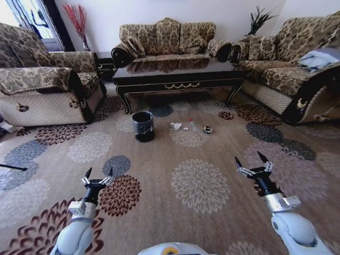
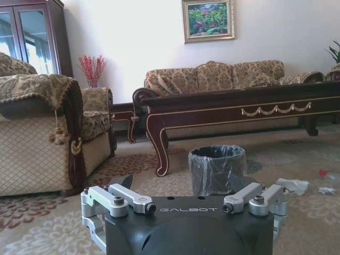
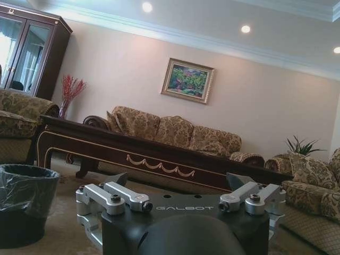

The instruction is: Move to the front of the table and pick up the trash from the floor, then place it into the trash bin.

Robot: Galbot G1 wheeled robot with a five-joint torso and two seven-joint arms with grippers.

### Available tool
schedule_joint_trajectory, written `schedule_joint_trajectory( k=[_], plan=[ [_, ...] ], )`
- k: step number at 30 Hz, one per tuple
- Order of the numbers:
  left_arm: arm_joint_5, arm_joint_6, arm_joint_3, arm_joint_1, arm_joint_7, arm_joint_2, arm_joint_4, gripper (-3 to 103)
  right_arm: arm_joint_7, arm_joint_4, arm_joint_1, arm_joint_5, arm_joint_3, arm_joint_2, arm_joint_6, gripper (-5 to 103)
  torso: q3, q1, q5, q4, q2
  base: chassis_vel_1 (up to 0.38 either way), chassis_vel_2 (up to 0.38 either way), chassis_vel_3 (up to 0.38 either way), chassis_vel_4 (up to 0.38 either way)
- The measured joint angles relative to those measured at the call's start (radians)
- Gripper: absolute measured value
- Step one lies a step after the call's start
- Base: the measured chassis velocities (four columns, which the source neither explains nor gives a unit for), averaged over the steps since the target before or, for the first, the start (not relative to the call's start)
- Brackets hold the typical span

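Note:
The dark brown table (image 1: 179, 77) with gold apron trim stands ahead, in front of the far sofa. The black trash bin (image 1: 143, 126) with its clear liner sits on the patterned floor (image 1: 201, 185) before the table's left half. To its right lies the trash: crumpled white paper (image 1: 176, 126), a small clear piece (image 1: 191, 126) and a small dark object (image 1: 207, 130). My left gripper (image 1: 98, 174) and right gripper (image 1: 253, 160) hang open and empty over the carpet, well short of the trash. The left wrist view shows the bin (image 2: 217, 169), the table (image 2: 239, 104) and white paper (image 2: 294, 185).
Patterned sofas flank the carpet: an armchair (image 1: 41, 91) on the left, a sofa (image 1: 303, 65) with a blue cloth on the right, another sofa (image 1: 169, 40) behind the table. Open carpet lies between me and the bin. The right wrist view shows the bin (image 3: 26, 204) and table (image 3: 133, 154).

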Motion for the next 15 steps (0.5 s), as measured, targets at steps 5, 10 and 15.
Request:
schedule_joint_trajectory(
  k=[5, 10, 15],
  plan=[
    [-0.003, -0.001, 0.001, 0.0, 0.0, 0.0, 0.003, 100, 0.0, 0.001, 0.0, 0.0, 0.001, 0.0, 0.0, 100, 0.0, 0.0, 0.0008, 0.0008, 0.0, -0.384, 0.37, 0.364, -0.349],
    [-0.004, -0.001, 0.0, 0.0, 0.0, 0.0, 0.001, 100, 0.0, 0.003, 0.0, 0.0, 0.002, -0.003, 0.0, 100, 0.0, 0.0, -0.0016, -0.0001, 0.0, -0.345, 0.322, 0.34, -0.361],
    [0.006, -0.004, -0.002, 0.001, -0.003, 0.0, 0.002, 100, 0.0, 0.005, -0.001, 0.0, 0.001, -0.002, 0.0, 100, 0.001, 0.0, -0.0007, -0.0001, 0.0, -0.336, 0.369, 0.35, -0.367]
  ],
)
